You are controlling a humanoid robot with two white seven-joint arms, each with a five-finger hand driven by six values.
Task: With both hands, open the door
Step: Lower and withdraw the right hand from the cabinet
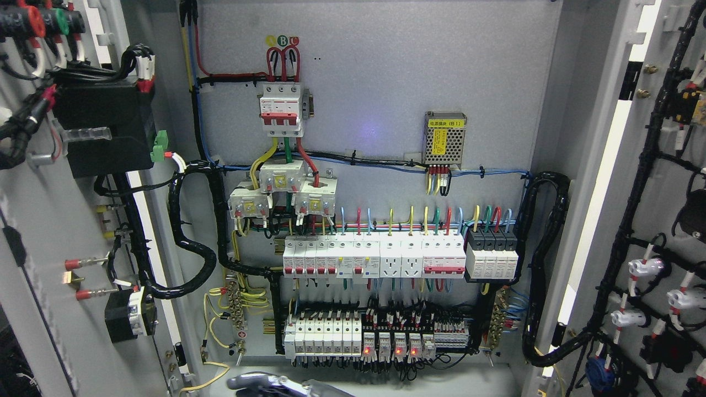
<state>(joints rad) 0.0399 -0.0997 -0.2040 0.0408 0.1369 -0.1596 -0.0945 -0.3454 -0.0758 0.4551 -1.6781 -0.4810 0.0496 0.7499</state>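
Both cabinet doors stand swung wide open: the left door (60,231) fills the left edge, the right door (651,220) the right, long axes upright. A hand (276,383) peeks in at bottom centre; its fingers' state cannot be told.

a main breaker (282,109) sits high on the backplate (386,71), a power supply (445,140) to its right, breaker rows (375,259) and relays (386,342) below.
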